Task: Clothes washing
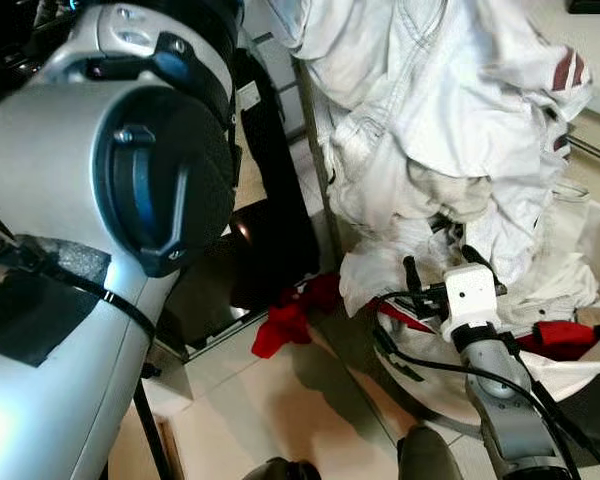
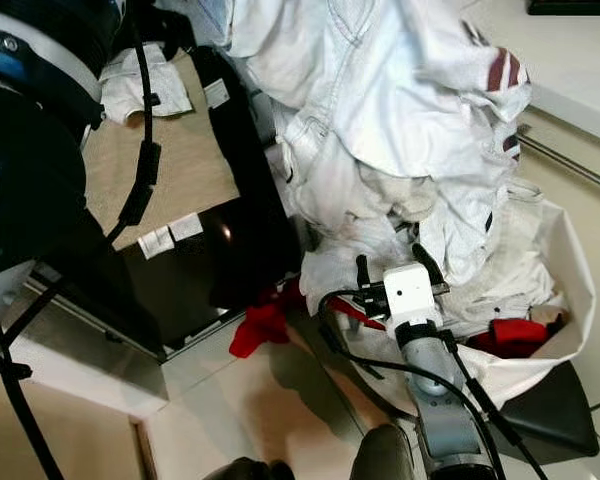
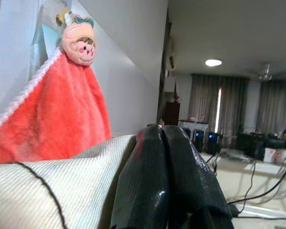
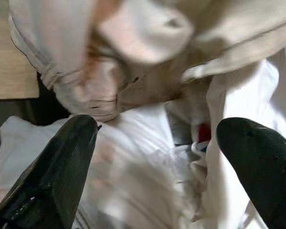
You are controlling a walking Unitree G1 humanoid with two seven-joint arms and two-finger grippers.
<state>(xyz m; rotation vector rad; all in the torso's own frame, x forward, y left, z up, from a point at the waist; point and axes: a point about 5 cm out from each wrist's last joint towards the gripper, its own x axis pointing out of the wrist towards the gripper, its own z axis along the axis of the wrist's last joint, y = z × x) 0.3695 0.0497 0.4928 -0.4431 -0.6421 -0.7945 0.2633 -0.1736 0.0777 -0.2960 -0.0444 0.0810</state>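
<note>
Left pincer (image 3: 169,176) clenched, raised holding white bundled garments (image 1: 430,120); right pincer (image 4: 157,167) released below. Red cloth (image 1: 285,325) probably snags, dropping load.

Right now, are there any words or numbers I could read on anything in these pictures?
None can be read.
White tags on the dark panel: any print is too small to read.
White label higher on the same panel: too blurred to read.
Red hanging towel with a cartoon face: a picture, no words.
White clothes with dark red stripes: no lettering visible.
</note>
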